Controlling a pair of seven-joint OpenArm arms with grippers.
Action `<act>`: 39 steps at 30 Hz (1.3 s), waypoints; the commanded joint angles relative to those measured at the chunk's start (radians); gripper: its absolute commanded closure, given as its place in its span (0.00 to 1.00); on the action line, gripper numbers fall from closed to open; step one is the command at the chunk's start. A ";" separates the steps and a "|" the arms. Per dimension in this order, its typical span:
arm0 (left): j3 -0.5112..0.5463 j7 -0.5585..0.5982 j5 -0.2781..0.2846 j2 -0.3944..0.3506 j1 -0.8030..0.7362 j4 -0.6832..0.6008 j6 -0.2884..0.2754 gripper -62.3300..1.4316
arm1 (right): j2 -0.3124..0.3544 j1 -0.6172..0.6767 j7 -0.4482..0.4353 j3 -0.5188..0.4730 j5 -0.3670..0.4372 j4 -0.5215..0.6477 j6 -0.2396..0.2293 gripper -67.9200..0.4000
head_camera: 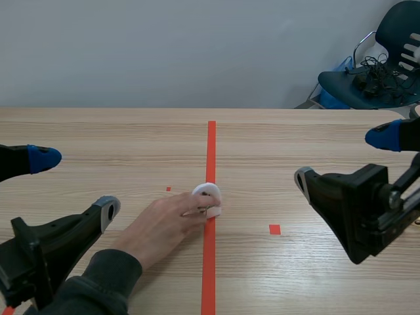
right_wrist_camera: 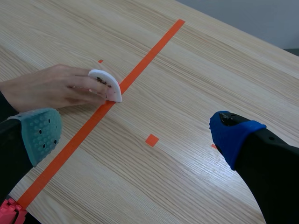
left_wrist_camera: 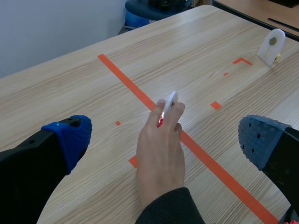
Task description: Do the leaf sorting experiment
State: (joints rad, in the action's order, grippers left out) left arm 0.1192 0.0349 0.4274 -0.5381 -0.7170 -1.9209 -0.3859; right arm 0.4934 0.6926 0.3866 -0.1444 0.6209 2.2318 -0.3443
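Two pincers hung well above the wooden table point(head_camera: 295, 131), one on each side. The left pincer point(head_camera: 75, 185) had its fingers spread wide, a blue pad on one tip and a grey one on the other, with nothing between them. The right pincer point(head_camera: 343, 158) was the same deal, spread wide and holding nothing, well off to the side of the middle.

Between them a person's hand point(head_camera: 164, 226) in a dark sleeve point(head_camera: 98, 282) came in from the robot's side, close by the left arm, and lay low on the table. Its fingertips pinched a small white piece point(head_camera: 209, 194) with a rounded top, right on the orange tape line point(head_camera: 211, 144) running down the middle of the table. Its face had some dark specks on it, too small to tell what they were.

Farther off, a second white piece point(left_wrist_camera: 272, 45) of much the same shape stood upright by an orange corner mark point(left_wrist_camera: 243, 60), well apart from the hand, with a dark round spot near its top. Past the table's far edge sat a dark chair point(head_camera: 380, 72) with a tangle of cables on the seat.
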 commanded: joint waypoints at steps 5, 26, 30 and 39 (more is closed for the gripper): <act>-0.002 0.016 0.009 -0.006 0.003 -0.006 -0.028 0.00 | 0.010 -0.011 -0.018 -0.011 0.007 0.000 0.006 0.00; -0.317 0.013 -0.117 0.125 0.491 0.484 -0.043 0.00 | 0.010 -0.014 -0.027 -0.011 -0.016 0.000 0.006 0.00; -0.407 0.065 -0.170 0.199 0.634 0.666 -0.044 0.00 | 0.010 -0.014 -0.031 -0.011 -0.035 0.000 0.006 0.00; -0.583 0.189 -0.325 0.362 0.819 0.934 0.051 0.00 | 0.010 -0.014 -0.034 -0.011 -0.038 0.000 0.006 0.00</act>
State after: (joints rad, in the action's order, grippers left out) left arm -0.4717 0.1997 0.0864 -0.1814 0.0986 -0.9638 -0.3435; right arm 0.4934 0.6903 0.3672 -0.1444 0.5735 2.2314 -0.3443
